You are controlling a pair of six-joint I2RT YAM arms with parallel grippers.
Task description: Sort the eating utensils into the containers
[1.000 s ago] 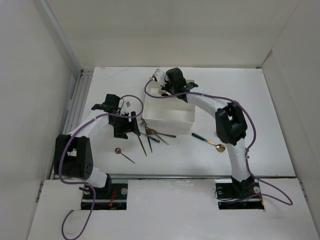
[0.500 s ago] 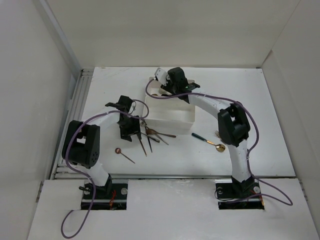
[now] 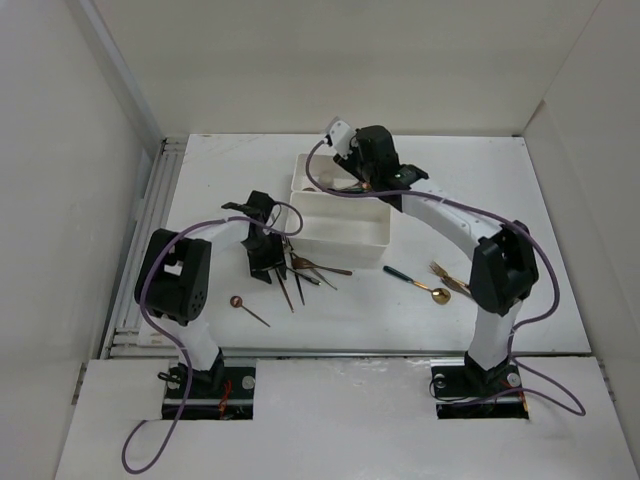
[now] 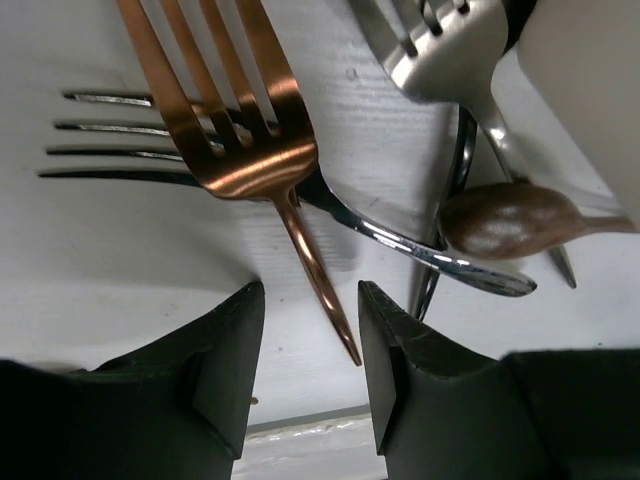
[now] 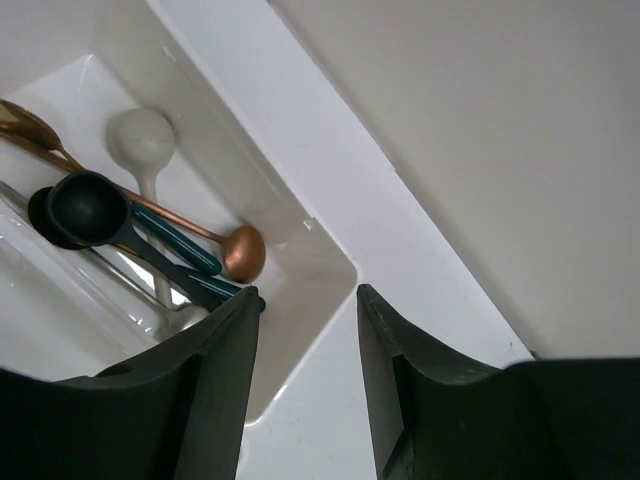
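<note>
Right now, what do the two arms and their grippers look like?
Both the left arm and right arm have white tubular links with bulky black joint housings. A purple cable loops along each, down to its base. The left gripper and right gripper are matte black, with two blunt wedge-shaped fingers.

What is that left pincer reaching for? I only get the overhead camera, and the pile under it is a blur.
Observer: The left wrist camera shows a copper fork, its handle tip between the left pincer's open fingers, not gripped.
Operator: Anything sorted already?
Observer: Yes. The right wrist camera shows spoons in the white tray: a white spoon, a dark spoon and a copper spoon.
Operator: Is the right pincer carrying one?
Observer: No, it is open and empty.
</note>
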